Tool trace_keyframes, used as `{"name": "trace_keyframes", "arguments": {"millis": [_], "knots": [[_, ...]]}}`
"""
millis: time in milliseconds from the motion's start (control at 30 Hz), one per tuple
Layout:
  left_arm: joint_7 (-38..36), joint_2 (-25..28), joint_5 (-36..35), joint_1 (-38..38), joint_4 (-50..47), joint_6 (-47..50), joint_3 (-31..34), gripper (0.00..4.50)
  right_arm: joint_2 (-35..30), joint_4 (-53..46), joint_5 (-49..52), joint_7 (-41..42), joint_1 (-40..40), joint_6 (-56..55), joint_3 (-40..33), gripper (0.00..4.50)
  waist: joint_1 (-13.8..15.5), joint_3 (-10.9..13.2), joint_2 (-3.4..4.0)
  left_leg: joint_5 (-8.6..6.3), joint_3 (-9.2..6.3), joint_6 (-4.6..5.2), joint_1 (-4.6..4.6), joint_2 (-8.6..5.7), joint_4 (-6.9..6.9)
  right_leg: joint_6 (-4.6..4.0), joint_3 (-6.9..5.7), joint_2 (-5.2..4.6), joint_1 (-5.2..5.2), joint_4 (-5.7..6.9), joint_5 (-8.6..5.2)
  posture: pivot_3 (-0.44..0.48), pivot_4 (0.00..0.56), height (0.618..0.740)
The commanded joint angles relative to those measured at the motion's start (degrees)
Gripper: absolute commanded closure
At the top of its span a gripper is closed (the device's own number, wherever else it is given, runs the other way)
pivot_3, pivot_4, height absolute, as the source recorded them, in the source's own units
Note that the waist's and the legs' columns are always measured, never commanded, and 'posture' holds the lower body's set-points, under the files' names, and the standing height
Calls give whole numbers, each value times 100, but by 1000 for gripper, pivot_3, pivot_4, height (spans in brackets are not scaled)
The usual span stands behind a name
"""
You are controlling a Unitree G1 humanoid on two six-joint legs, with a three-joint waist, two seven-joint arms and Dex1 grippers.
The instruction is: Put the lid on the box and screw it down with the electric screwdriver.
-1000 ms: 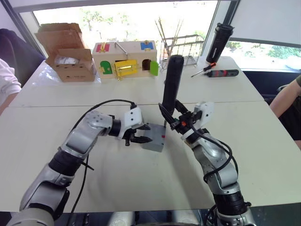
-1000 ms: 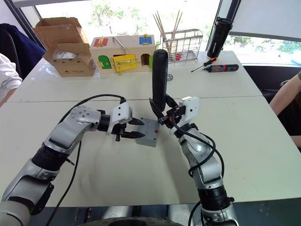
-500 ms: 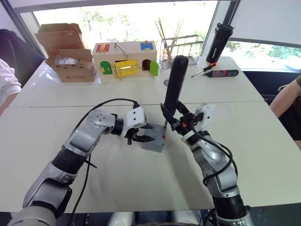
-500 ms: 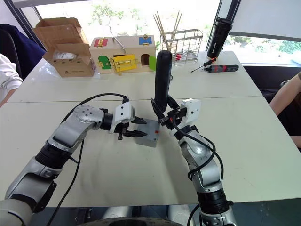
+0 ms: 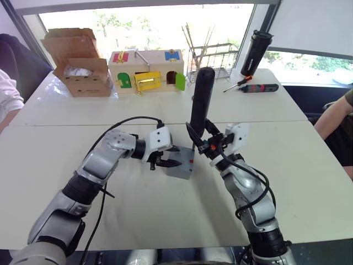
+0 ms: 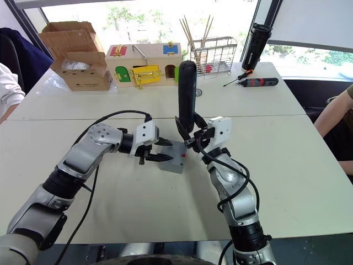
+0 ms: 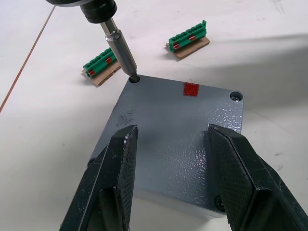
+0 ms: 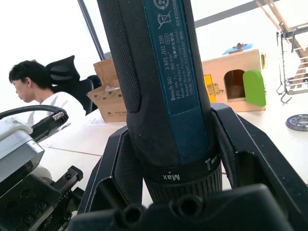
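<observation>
The grey box (image 5: 181, 164) sits mid-table with the lid (image 7: 178, 125) lying on it, a small red mark on top. My right gripper (image 5: 203, 144) is shut on the electric screwdriver (image 5: 201, 102). It holds the tool nearly upright, with the metal bit (image 7: 121, 50) set in the lid's corner screw hole. My left gripper (image 5: 167, 157) is at the box's left side. It is open, and its fingers (image 7: 120, 163) are spread over the lid's near edge.
At the back stand a cardboard carton (image 5: 77, 69), a colourful wooden latch box (image 5: 146, 69), a wire rack (image 5: 212, 58), a tall black cylinder (image 5: 255, 52) and a black-and-red tool (image 5: 259, 87). Two green terminal blocks (image 7: 188, 39) lie beside the box. People sit at both table ends.
My left gripper has shifted slightly right, closer against the box. The screwdriver leaned right for a moment and is back nearly upright, its bit staying at the corner.
</observation>
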Motion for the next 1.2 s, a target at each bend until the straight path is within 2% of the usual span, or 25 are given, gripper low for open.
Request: {"name": "trace_keyframes", "arguments": {"millis": [33,100,300,1200], "knots": [[43,-18,305,118,218,19,-282,2172,-98,-59,-19,-79,129,553,-108,2712,9,11,5,0,0,0,-5,0,1,-2,0,0,-2,-4,2,0,150,740],[52,-55,326,110,244,-4,-293,2172,-86,-382,30,-117,80,742,-127,2712,9,30,33,0,0,-1,-19,0,2,-7,0,-1,-13,-13,5,0,150,740],[50,-137,373,89,333,-86,-304,2172,-35,-824,53,-229,50,1142,-110,2712,-1,67,55,1,0,-1,-30,-1,-6,-4,-3,0,-28,-14,7,0,150,740],[-26,-74,444,146,354,-137,-379,2172,-153,-1838,341,-256,-459,1681,-531,2712,0,167,47,4,0,-6,-37,-2,-6,2,-5,1,-35,-15,10,0,150,740]]}}
